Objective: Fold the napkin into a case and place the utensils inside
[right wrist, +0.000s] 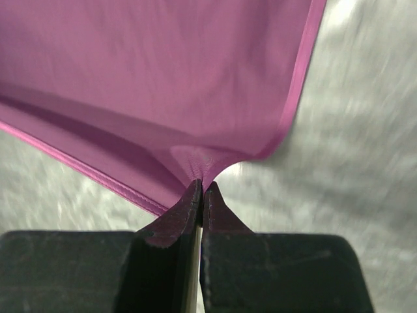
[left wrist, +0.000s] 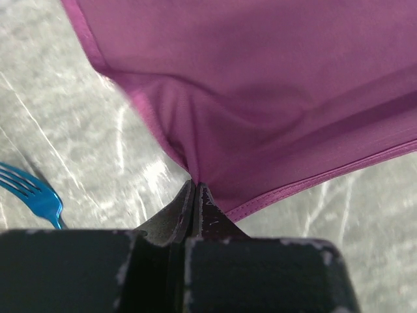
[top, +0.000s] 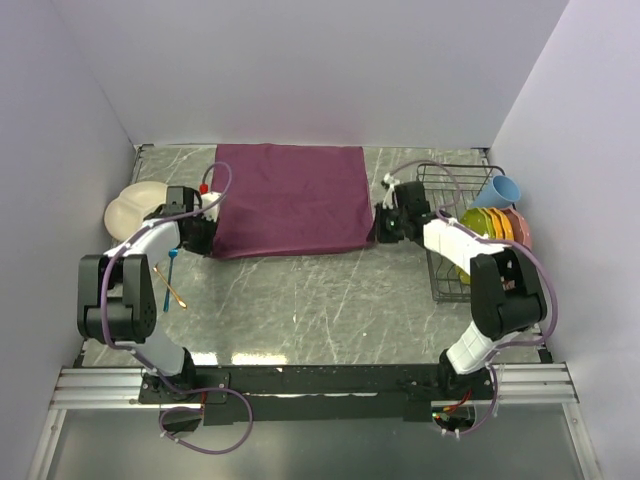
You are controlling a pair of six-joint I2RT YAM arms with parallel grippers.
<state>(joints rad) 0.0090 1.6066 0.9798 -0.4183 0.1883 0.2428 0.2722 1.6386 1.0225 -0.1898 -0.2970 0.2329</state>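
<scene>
At the two near corners of the napkin (top: 290,200), left gripper (left wrist: 195,192) and right gripper (right wrist: 201,190) each pinch the hem, jaws pressed together. Judgement: raise both level, near edge taut, fold straight. Nearby left lie fork (left wrist: 32,194) and spoon (top: 176,293); rack (top: 450,220) crowds right; working room lies nearside.

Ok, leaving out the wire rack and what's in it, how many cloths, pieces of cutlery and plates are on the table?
Cloths: 1, the napkin
Cutlery: 2, the blue fork and the gold spoon
Plates: 1, the cream plate
Total: 4
</scene>
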